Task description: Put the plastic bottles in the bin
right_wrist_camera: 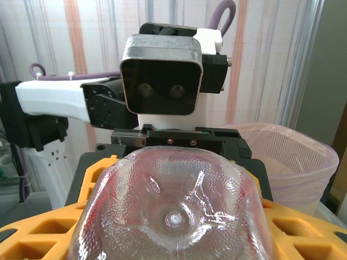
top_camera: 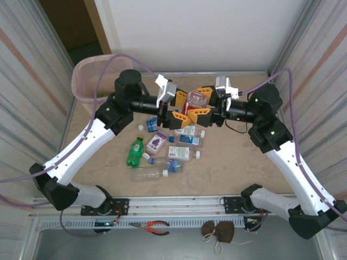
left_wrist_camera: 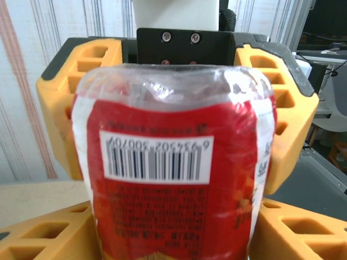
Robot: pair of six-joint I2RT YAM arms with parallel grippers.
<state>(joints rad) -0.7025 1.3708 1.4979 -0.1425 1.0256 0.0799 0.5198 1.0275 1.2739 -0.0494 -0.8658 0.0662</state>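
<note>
Presently the clear plastic bottle with a red label (top_camera: 196,99) hangs above the tabletop (top_camera: 230,168), near the middle of its far edge, between both grippers. The right gripper (top_camera: 206,103) is clamped partway closed on it. The left gripper (top_camera: 181,106) flanks it closely, but contact cannot be determined. Recommendation: confirm a firm left grip on the label band before the right gripper releases, then swing to the pink-lined beige bin (top_camera: 79,86) off the far left corner.

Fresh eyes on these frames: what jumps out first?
Both arms meet in mid-air, the left gripper and right gripper facing each other around one red-labelled bottle. Beneath them a cluster of bottles lies on the table. The pink-lined bin stands at the far left corner.
</note>
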